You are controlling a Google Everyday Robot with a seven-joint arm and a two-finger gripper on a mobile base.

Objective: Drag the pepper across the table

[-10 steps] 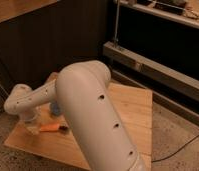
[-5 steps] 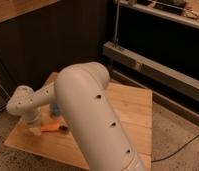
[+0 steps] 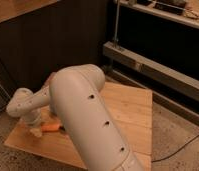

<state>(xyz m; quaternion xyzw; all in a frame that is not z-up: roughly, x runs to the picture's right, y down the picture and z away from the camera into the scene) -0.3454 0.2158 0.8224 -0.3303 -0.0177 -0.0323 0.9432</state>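
The small, slim orange pepper (image 3: 51,127), straight-sided, lies flat on the near left part of the table (image 3: 133,107), a small rectangular piece with a light wooden plank top whose grain runs in pale stripes. Only part of the vegetable shows; its right end is hidden behind the arm.

The pale gripper (image 3: 36,131) is down at the table surface just to the left of the pepper, at or touching its left end. Whether the claw is apart, together or clamped on the pepper, I cannot tell. Above it rises a rounded white wrist joint, and from there a smooth, matte white plastic arm (image 3: 88,115) bends up to a thick elbow and runs down toward the lower edge of the view. Its broad tubular shell carries a row of small dark round holes.

Around the table the floor (image 3: 178,131) is a speckled grey-brown stone-like surface, with a thin dark cable (image 3: 185,148) curving over it at the right. Behind stands a dark wall, and to the right a grey metal rack rail (image 3: 153,67) runs at a slant, with an upright metal post (image 3: 116,25) rising from it.

Compared with a second ago, little differs: the pepper lies in much the same spot, and the arm keeps nearly the same bent pose, the wrist only slightly shifted.
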